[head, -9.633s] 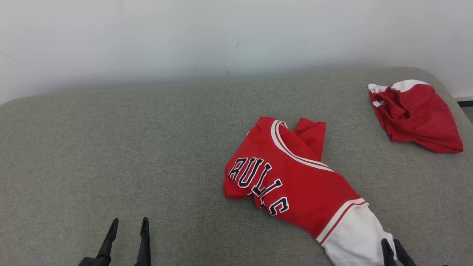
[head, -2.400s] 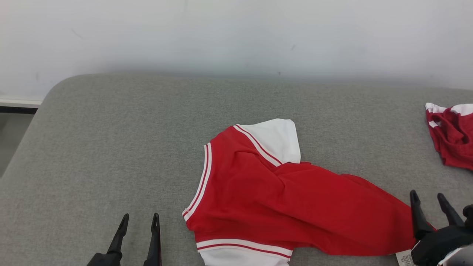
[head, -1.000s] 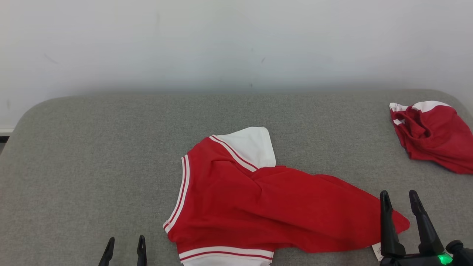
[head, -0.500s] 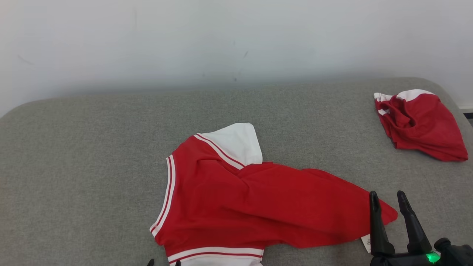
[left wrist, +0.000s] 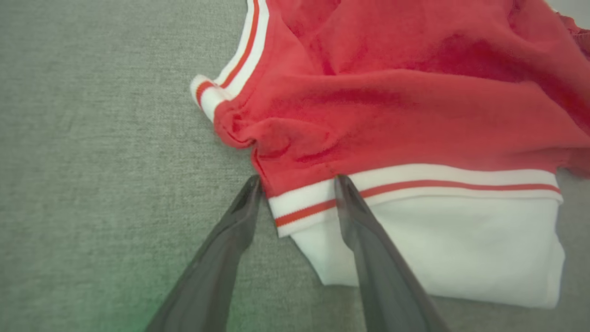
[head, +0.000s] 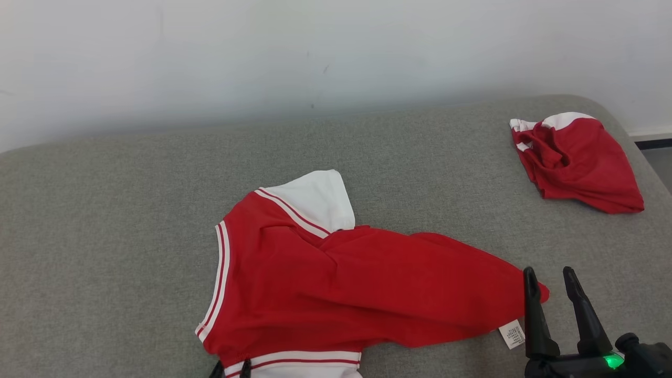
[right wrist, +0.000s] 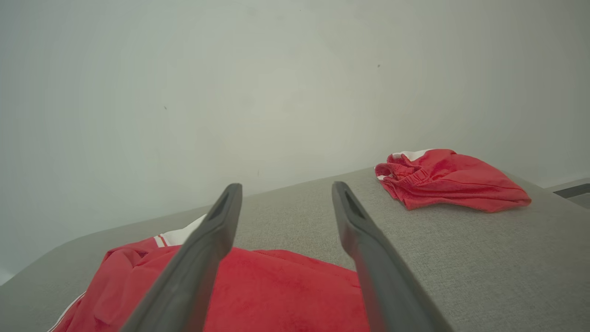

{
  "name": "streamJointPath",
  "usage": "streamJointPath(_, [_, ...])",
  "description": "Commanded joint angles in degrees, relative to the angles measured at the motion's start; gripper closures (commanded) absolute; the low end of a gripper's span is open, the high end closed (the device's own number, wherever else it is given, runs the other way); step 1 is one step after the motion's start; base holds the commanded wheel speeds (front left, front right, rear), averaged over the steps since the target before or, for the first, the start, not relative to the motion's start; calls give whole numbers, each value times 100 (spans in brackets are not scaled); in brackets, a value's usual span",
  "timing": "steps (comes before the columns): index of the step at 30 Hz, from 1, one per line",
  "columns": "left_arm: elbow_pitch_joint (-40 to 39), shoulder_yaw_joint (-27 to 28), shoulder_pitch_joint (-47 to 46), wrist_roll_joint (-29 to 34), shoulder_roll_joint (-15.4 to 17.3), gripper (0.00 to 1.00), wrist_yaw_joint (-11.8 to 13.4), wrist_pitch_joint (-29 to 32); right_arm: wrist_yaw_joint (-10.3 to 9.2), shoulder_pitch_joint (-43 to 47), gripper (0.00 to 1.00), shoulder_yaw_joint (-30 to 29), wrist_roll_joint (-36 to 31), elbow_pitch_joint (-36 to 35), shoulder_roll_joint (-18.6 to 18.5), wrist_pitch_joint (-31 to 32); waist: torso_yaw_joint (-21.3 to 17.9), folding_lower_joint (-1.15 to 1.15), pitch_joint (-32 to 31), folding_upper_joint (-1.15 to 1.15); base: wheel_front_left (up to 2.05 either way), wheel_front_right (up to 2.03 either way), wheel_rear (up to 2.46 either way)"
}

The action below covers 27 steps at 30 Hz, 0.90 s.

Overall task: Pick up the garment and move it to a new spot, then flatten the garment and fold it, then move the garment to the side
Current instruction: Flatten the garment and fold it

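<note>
The garment (head: 341,283), a red jersey with white sleeves and striped bands, lies crumpled on the grey cushion (head: 105,220). My left gripper (head: 231,369) pokes in at the bottom edge of the head view. In the left wrist view the left gripper (left wrist: 297,184) is open, its fingertips straddling the corner of the red-and-white sleeve band of the garment (left wrist: 392,106), one tip on the cushion, one on the fabric. My right gripper (head: 548,275) stands open at the garment's right tip, nothing between its fingers. In the right wrist view the right gripper (right wrist: 286,191) hovers over the garment (right wrist: 276,286).
A second red-and-white piece of clothing (head: 577,157) lies bunched at the cushion's far right corner, also the bunched clothing (right wrist: 447,177). A white wall (head: 336,52) backs the cushion. A white label (head: 512,335) hangs from the garment's hem near my right gripper.
The head camera has swung, shifting the whole picture. My left gripper has come right onto the garment's striped sleeve band and its jaws have narrowed slightly. The right gripper stays by the hem tip.
</note>
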Motion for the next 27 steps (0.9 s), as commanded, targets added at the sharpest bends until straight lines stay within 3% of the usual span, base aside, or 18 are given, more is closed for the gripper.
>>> streamJointPath(1, [23,-25,-88,-39,-4,100,-38,-14,-15,-61,0,2,30,-22,-2,-24,-13,0,24,0,0,0,0])
streamJointPath(7, [-598,-37,-365,-24,7,100,-31,-16,-15,-116,0,-70,40,-107,-15,-24,30,0,129,0,0,0,0])
streamJointPath(15, [-1401,-176,-824,214,262,100,-28,-17,-16,-351,0,1,47,-124,-14,-23,-38,0,356,0,0,0,0])
streamJointPath(22, [-1146,-471,-1348,163,496,100,-29,-17,-16,-637,0,123,54,-15,-26,-23,-274,0,510,0,0,0,0])
streamJointPath(27, [-774,-773,-1689,66,380,100,-29,-16,-16,-674,0,124,51,69,1,-24,-356,0,526,0,0,0,0])
